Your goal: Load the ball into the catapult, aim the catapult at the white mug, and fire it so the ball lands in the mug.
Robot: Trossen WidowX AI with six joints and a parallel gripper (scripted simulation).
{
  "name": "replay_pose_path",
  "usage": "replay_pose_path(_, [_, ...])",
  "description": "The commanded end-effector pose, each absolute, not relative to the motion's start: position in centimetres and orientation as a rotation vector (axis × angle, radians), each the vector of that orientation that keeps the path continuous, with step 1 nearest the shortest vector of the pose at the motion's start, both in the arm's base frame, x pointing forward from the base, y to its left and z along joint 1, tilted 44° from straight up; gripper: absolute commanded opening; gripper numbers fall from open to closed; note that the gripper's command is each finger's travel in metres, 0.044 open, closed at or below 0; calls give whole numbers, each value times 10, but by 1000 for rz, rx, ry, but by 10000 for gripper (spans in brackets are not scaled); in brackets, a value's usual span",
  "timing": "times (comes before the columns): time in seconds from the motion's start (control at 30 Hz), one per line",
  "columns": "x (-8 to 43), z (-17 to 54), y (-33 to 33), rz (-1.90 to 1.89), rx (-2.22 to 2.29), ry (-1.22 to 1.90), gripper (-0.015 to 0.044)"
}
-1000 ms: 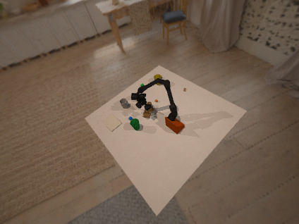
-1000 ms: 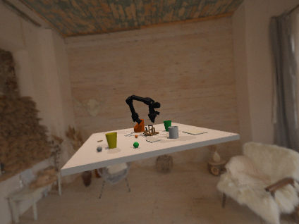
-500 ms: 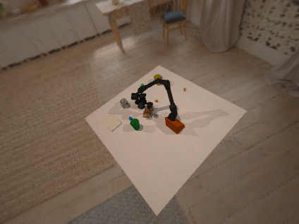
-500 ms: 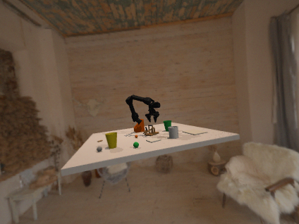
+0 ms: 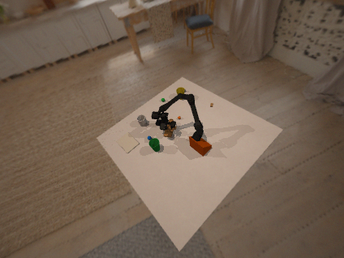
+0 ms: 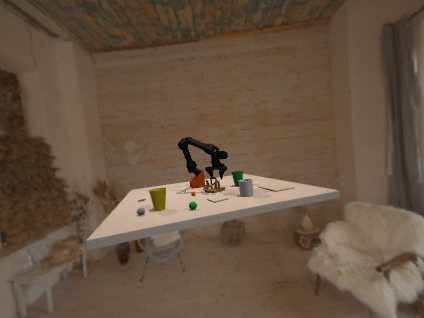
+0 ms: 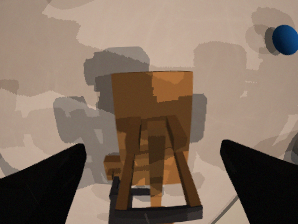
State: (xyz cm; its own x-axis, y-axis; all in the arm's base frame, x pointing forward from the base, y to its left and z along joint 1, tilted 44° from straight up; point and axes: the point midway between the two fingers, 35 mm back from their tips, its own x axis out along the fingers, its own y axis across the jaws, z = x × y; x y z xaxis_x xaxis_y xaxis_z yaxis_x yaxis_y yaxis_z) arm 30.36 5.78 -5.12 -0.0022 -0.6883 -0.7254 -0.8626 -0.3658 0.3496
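Observation:
The wooden catapult point(image 5: 169, 132) point(image 6: 215, 189) point(image 7: 150, 95) stands on the table. In the wrist view its base and frame lie between the finger lines, with a dark crossbar at the lower edge; its cup is not visible there. My gripper point(image 5: 165, 126) point(image 6: 216, 176) point(image 7: 154, 150) is open and empty above the catapult, pointing down. The mug point(image 5: 142, 120) point(image 6: 245, 188) looks light grey and stands upright near the catapult. An orange ball point(image 5: 179, 118) point(image 6: 193, 193) and a blue ball point(image 5: 149, 138) point(image 7: 285, 40) lie on the table on different sides of the catapult.
A green cup point(image 5: 154, 144) point(image 6: 237, 178) stands near the blue ball. A yellow cup point(image 5: 180, 90) point(image 6: 158, 199), a green ball point(image 5: 163, 100) point(image 6: 193, 205) and a grey ball point(image 6: 141, 211) are farther off. A pale flat square point(image 5: 127, 143) point(image 6: 276, 188) lies near one edge. An orange block point(image 5: 200, 146) point(image 6: 197, 179) is at the arm's base.

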Motion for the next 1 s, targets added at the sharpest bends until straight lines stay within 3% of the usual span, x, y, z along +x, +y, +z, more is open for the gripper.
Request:
replay_pose_path(0.0, [304,-55,56,1316,-2094,1621,440])
replay_pose_path(0.97, [305,-88,25,1315,-2095,1623,440])
